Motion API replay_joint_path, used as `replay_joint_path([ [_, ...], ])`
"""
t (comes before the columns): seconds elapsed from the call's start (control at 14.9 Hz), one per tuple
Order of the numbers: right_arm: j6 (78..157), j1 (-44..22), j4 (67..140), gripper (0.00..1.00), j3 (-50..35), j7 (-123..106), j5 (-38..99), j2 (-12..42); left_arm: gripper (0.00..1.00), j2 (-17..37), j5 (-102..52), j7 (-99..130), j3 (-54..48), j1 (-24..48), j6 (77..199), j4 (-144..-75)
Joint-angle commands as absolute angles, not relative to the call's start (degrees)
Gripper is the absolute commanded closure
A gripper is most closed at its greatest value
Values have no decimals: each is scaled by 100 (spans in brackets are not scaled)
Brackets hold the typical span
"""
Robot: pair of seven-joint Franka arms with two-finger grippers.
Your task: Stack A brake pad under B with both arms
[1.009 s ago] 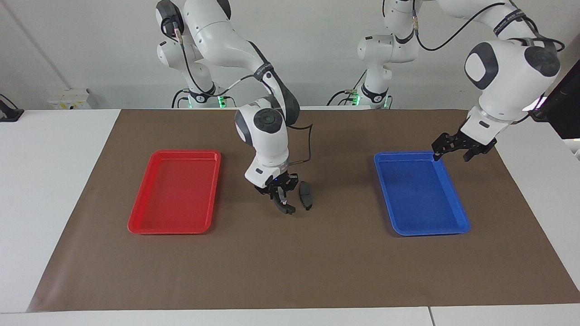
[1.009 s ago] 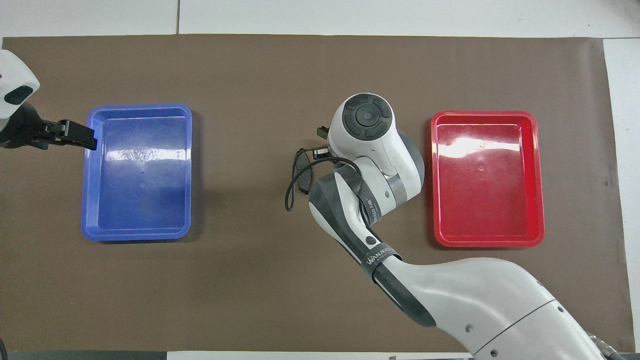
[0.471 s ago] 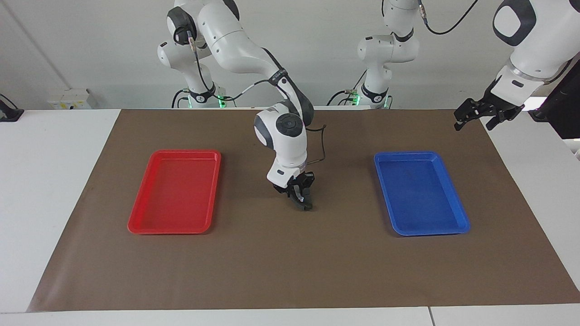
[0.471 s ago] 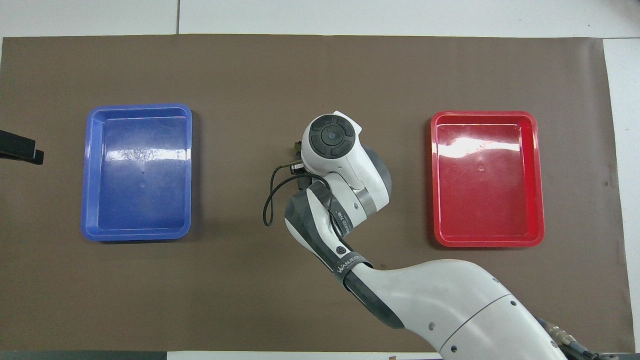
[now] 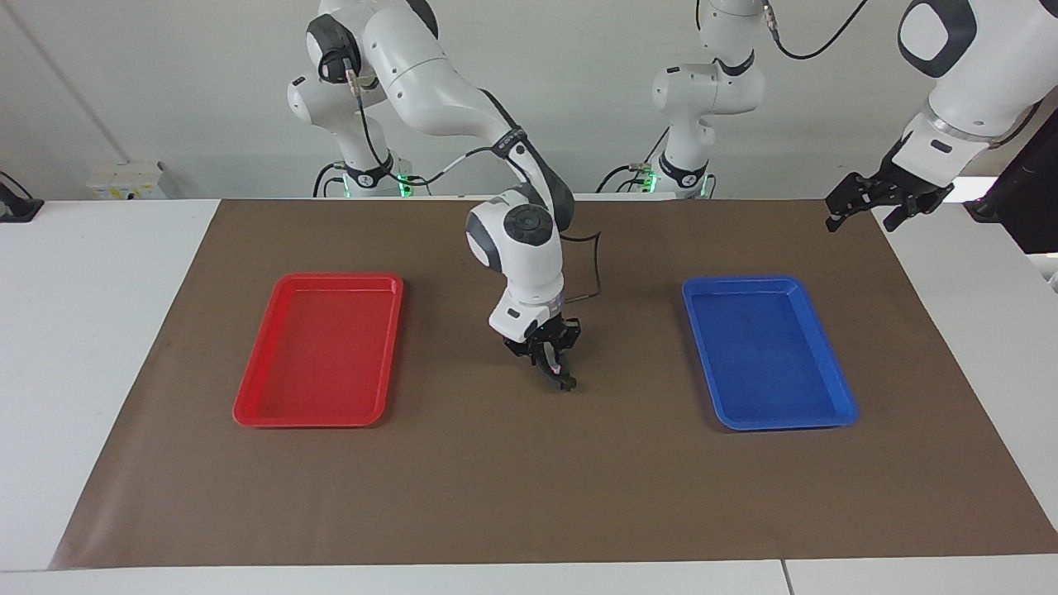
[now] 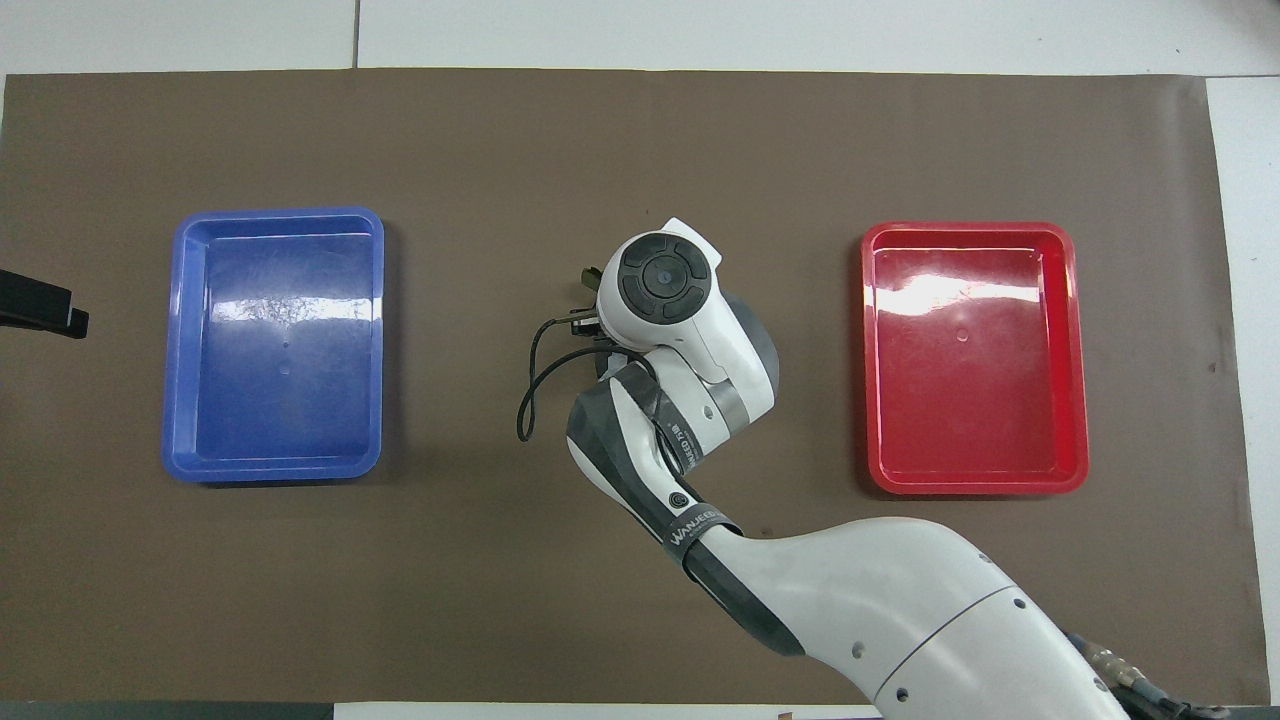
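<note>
— What do you see on the facing camera, starting at the frame's left edge?

— I see the red tray (image 5: 318, 351) left of centre, flat on the brown mat (image 5: 529, 496). At the middle of the frame I have the right gripper (image 5: 555, 373) pointing down, low over the mat between the two trays. Its fingers are pressed together on a dark piece that pokes out under the tips, which I read as the short brake pad (image 5: 565, 383).

— And the long brake pad?

— I can't pick it out. The wrist and fingers cover that spot in the facing camera, and in the overhead camera the right arm's wrist hides it too.

— Go on.

— Right of centre I see the blue tray (image 5: 769, 355), also on the mat. In the upper right corner the left gripper (image 5: 860, 216) hangs high over the mat's corner, waiting, jaws spread wide. Overhead, I only get one of its dark fingers (image 6: 40, 305) at the frame's left edge.
</note>
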State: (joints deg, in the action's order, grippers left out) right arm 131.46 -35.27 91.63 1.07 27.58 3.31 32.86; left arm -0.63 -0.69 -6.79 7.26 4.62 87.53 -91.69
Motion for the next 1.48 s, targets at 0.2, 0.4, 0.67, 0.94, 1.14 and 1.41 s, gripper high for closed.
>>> replay_joint_path([
  [0.2, 13175, -3533, 9123, 100, 79, 2821, 387, 3322, 1, -167, 26, -694, 721, 439, 8771, -9281],
  [0.4, 13210, -3524, 9132, 100, 79, 2821, 387, 3322, 1, -167, 26, -694, 721, 439, 8771, -9281],
  [0.67, 13280, -3524, 9202, 99, 79, 2865, 396, 3322, 1, -167, 26, -694, 721, 439, 8771, -9281],
  [0.94, 13289, -3533, 9202, 91, 79, 2874, 431, 3331, 1, -167, 26, -694, 721, 439, 8771, -9281],
  [1.14, 13411, -3568, 9246, 2, 79, 2900, 448, 3331, 1, -167, 26, -694, 721, 439, 8771, -9281],
  [1.41, 13193, -3525, 9202, 1, 105, 2909, 378, 3226, 1, -167, 26, -694, 721, 439, 8771, -9281],
])
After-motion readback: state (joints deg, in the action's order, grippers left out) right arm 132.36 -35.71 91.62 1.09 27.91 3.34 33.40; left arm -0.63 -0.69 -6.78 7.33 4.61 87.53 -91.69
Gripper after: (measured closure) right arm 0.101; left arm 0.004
